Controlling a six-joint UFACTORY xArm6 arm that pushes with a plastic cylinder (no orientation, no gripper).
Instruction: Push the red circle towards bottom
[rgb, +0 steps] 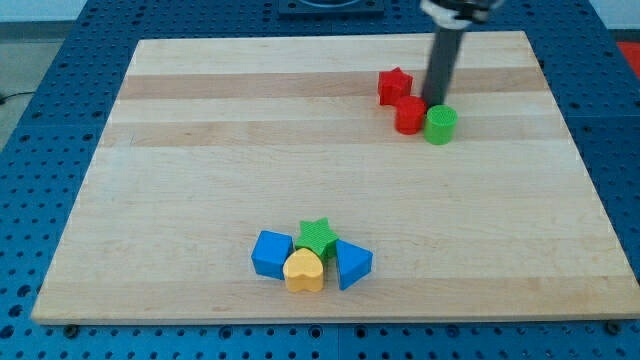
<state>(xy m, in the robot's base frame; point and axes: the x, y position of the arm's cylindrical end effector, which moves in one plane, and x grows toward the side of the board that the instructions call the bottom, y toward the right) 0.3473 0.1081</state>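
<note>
The red circle (409, 116) stands on the wooden board (200, 150) in the upper right part of the view. A red star (395, 86) sits just above and to its left, touching it or nearly so. A green circle (440, 125) sits right beside it on the right. My dark rod comes down from the view's top, and my tip (433, 104) rests just above the gap between the red circle and the green circle, close to both.
A cluster sits near the board's bottom middle: a blue cube (271, 254), a yellow heart (304, 271), a green star (318, 236) and a blue triangle (351, 264). A blue pegboard table (40, 150) surrounds the board.
</note>
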